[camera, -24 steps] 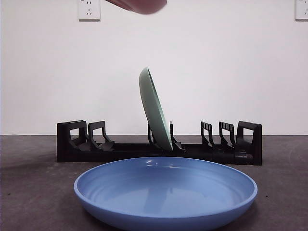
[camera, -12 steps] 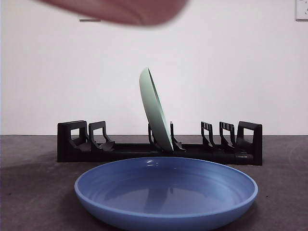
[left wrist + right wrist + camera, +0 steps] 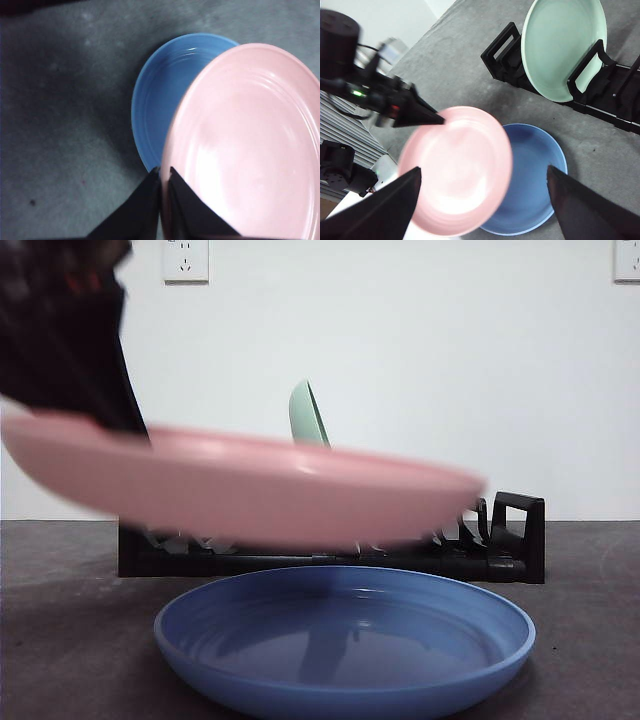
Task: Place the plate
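So we've got the left gripper (image 3: 161, 175) pinching the pink plate (image 3: 250, 485) by its rim above the blue plate (image 3: 345, 640), while the right gripper (image 3: 482, 190) hangs wide open overhead.

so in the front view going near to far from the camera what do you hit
pink plate, held up by the left end effector → blue plate on the table → black dish rack → green plate standing in the rack → wall socket
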Available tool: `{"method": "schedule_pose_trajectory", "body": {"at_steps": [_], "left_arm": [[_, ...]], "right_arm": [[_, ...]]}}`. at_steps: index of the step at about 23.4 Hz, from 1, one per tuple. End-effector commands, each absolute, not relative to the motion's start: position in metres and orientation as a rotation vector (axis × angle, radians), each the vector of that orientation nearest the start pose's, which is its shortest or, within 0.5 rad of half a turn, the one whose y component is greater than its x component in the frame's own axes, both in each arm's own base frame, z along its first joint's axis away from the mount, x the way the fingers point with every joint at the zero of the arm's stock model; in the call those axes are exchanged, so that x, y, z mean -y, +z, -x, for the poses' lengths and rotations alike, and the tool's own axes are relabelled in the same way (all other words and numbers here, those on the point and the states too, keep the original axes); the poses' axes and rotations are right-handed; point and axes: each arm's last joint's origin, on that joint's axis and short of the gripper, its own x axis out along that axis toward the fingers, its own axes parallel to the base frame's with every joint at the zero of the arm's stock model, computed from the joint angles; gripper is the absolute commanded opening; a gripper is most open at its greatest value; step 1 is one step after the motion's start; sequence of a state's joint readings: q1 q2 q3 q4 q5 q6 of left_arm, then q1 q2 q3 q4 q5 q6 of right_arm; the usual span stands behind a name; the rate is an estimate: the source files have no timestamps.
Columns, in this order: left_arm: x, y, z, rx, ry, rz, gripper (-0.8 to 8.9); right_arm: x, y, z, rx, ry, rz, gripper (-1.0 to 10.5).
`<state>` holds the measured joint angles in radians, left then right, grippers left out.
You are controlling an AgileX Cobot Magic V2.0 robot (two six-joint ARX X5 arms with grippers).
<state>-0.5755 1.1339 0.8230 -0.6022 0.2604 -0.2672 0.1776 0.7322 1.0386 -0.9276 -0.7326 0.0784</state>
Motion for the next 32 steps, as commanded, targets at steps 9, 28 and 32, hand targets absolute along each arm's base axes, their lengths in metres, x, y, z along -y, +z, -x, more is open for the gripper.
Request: {"method": "schedule_pose_trajectory", "body": {"at_steps": [9, 28, 32], "left_arm": [[0.151, 0.221, -0.216, -1.014, -0.602, 0.222, 0.10], [0.165, 0.199, -0.221, -1.079, -0.563, 0.207, 0.10], [0.166, 0.198, -0.220, -1.081, -0.568, 0.203, 0.35]], "right_arm": [[-0.039, 0.363, -0.107, -0.639, 0.866, -0.236, 4.0], [-0.040, 0.363, -0.108, -0.640, 0.864, -0.237, 4.0], [-0.040, 0.363, -0.108, -0.643, 0.862, -0.243, 4.0]]}}
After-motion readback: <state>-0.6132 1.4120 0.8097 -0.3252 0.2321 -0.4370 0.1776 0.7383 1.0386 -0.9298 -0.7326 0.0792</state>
